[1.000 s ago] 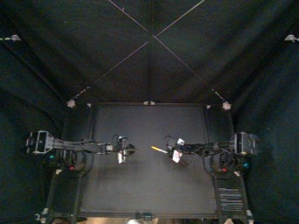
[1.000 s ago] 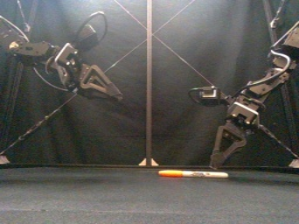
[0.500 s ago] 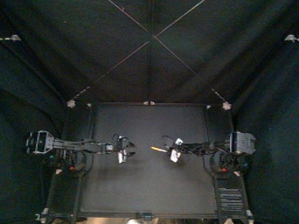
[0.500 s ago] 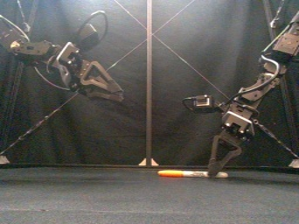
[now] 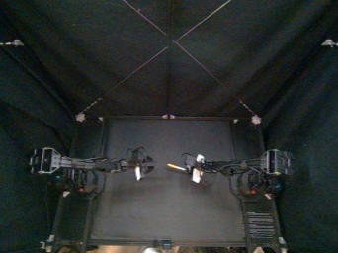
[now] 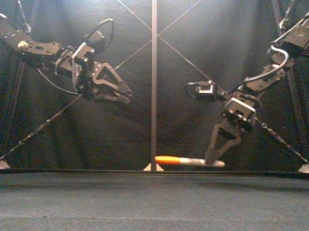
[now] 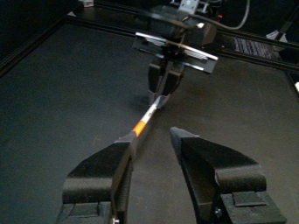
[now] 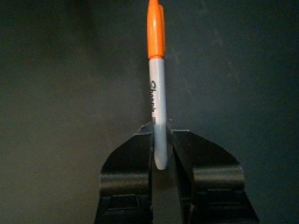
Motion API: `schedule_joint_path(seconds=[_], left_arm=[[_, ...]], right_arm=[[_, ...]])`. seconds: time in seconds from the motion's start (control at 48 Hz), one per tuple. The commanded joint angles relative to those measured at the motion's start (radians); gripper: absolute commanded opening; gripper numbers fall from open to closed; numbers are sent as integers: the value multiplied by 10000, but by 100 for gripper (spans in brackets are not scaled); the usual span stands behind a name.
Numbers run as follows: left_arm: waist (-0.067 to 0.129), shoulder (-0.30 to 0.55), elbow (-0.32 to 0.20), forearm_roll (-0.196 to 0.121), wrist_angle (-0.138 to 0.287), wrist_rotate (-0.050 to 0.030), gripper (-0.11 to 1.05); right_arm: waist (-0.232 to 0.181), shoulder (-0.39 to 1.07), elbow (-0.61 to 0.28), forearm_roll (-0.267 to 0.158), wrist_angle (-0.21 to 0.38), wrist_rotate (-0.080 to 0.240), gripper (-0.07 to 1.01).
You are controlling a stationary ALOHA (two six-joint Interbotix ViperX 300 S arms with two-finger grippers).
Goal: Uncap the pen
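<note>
pen cap (image 8: 153, 31): orange | barrel (image 8: 156, 105): white, perhaps greyish, black lettering

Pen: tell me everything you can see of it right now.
The pen is a slim marker with a pale grey-white barrel bearing black print and an orange cap, still on. The right gripper is shut on the barrel's rear end, with the cap pointing away toward the left gripper, which is open and not touching it. In the front view it lies nearly level, cap to the left, seemingly just above the table.
</note>
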Motion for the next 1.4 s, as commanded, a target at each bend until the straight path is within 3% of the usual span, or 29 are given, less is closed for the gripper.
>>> schedule_joint_path(seconds=[0.021, 0.292, 0.417, 0.5, 0.646, 0.771, 1.021, 1.396], left_arm=[[31, -46, -276, -61, -92, 0, 76], [-138, -31, -506, -15, -107, 0, 76], [-184, -15, -583, 245, -107, 15, 76], [-215, 15, -598, 307, -107, -15, 76], [-430, 107, -614, 230, -107, -107, 76], [-675, 184, -629, 77, -92, -107, 76], [-905, 230, -752, 46, -107, -107, 76], [-982, 614, -859, -92, -107, -138, 75]], right_arm=[[-15, -798, -383, -291, -77, -15, 46], [184, -1243, -844, -675, -153, -46, 46], [414, -1243, -997, -951, -353, -31, 46], [522, -1227, -1089, -1058, -430, -31, 46], [629, -1243, -1197, -1227, -522, -77, 46], [690, -1243, -1197, -1488, -644, -46, 46], [690, -1243, -1243, -1549, -813, -46, 46], [736, -1243, -1289, -1549, -905, -77, 46]])
